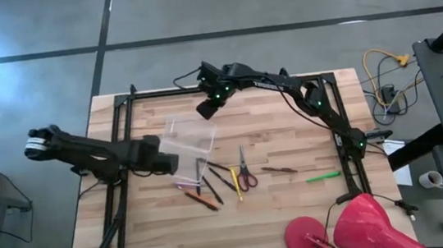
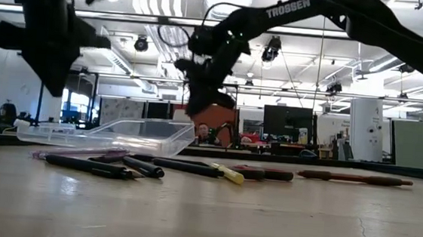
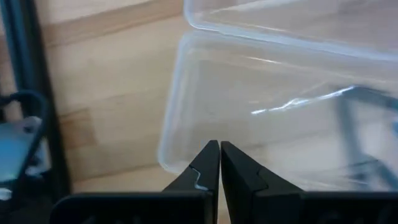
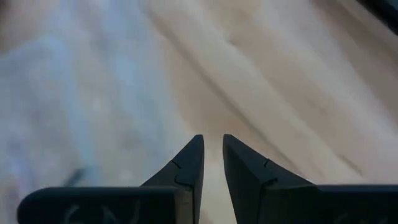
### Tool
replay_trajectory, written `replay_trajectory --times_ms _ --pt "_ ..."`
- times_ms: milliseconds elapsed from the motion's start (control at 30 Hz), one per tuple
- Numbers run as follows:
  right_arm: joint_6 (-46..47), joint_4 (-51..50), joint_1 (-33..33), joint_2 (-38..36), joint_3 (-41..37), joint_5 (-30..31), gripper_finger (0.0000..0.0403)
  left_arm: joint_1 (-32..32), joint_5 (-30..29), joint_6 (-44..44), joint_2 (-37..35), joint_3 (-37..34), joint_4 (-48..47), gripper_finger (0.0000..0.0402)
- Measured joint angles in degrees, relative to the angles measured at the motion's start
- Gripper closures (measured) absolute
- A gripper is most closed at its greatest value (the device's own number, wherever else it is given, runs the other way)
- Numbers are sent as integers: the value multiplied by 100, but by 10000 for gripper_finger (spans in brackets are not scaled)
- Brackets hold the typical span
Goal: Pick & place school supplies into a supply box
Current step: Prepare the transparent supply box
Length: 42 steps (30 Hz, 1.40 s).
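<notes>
wooden table (image 1: 296, 207), supply box (image 1: 186, 144), pens (image 1: 211, 183), scissors (image 1: 245, 171), red lamp (image 1: 356, 225)

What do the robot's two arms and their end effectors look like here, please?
Both arms are dark and jointed. The left arm has a pale ring at its outer end; the right arm bears white TROSSEN lettering and green lights. Each end effector has two dark, tapering fingers.

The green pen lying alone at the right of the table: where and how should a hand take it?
Grip the green pen at mid-length, coming straight down from above, fingers closing across its thin barrel. It lies flat on the table, running roughly left to right in the high view, apart from the brown pen and the scissors, so both sides look free. The right hand is probably the better placed.
</notes>
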Motion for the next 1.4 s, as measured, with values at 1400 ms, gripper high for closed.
replay_trajectory --times_ms 1400 --pt "147 -846 615 342 543 -428 348 1286 -35 719 17 -1187 1752 402"
